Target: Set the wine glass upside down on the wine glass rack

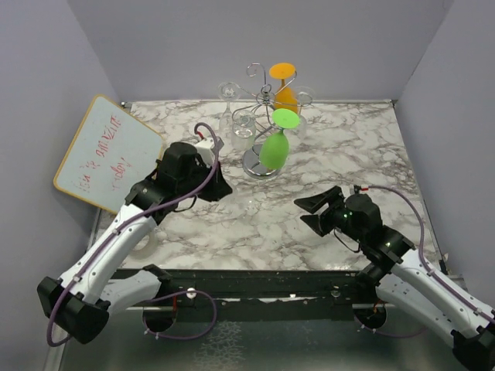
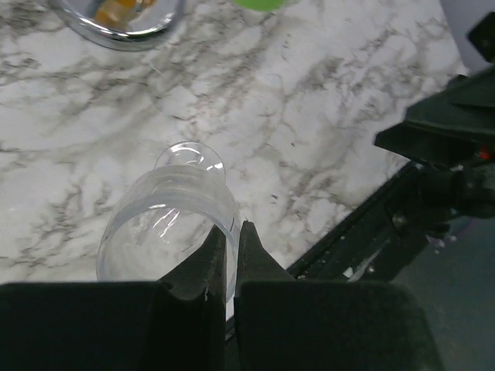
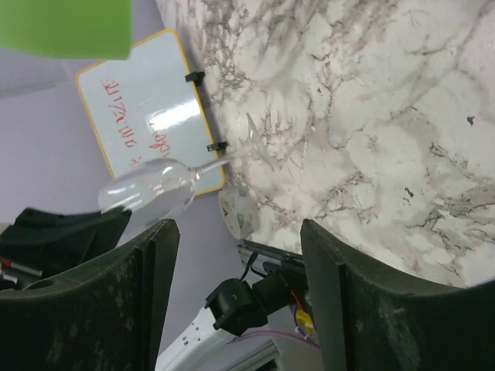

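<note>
From above, the marble table (image 1: 348,154), grey walls (image 1: 255,39) around it, has the wine glass rack (image 1: 264,100) by its far edge; left wrist: the left gripper (image 2: 232,228) pinches the rim of the clear wine glass (image 2: 155,216); right wrist: the right gripper (image 3: 236,228) is wide apart, holding nothing.

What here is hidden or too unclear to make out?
Top view: the clear glass the left claw pinches is faint against the marble.
Top view: the red writing on the whiteboard is too small to read.
Left wrist view: the top edge cuts off the base of the rack.
Right wrist view: the green glass is a blur, cut off by the top edge.
</note>
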### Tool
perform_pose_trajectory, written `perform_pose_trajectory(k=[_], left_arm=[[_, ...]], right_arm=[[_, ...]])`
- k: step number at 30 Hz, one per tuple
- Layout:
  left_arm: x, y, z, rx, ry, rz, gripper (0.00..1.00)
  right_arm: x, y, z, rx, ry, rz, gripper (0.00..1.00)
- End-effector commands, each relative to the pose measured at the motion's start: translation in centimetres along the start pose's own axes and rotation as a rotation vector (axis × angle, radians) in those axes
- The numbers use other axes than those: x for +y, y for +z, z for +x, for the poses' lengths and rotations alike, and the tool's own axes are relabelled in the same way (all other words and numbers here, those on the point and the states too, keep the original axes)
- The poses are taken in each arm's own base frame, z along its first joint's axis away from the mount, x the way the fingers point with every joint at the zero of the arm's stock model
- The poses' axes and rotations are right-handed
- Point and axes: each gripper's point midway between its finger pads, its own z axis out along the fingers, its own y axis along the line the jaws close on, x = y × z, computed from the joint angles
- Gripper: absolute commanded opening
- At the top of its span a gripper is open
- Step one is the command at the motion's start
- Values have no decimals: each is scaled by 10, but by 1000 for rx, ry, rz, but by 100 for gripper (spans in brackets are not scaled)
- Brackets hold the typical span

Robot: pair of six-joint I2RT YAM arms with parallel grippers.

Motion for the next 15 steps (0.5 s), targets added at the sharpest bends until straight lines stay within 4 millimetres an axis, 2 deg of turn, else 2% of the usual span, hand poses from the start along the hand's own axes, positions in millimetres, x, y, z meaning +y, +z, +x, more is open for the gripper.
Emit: perform_pose_trajectory(k=[1, 4, 9, 12, 15], left_arm=[[-49, -14, 5, -68, -102, 132, 0], [-64, -9, 9, -110, -138, 169, 0], [-102, 10, 25, -164, -105, 277, 0], [-117, 23, 31, -211, -48, 259, 0], [-126, 32, 30, -285, -1, 209, 0]], right_arm=[[6, 6, 16, 85, 132, -41, 69], [-2, 11, 22, 119, 192, -6, 69], [-5, 14, 30, 165, 255, -3, 64], [-5, 14, 30, 170, 278, 5, 62], [-10, 12, 26, 142, 296, 35, 58]])
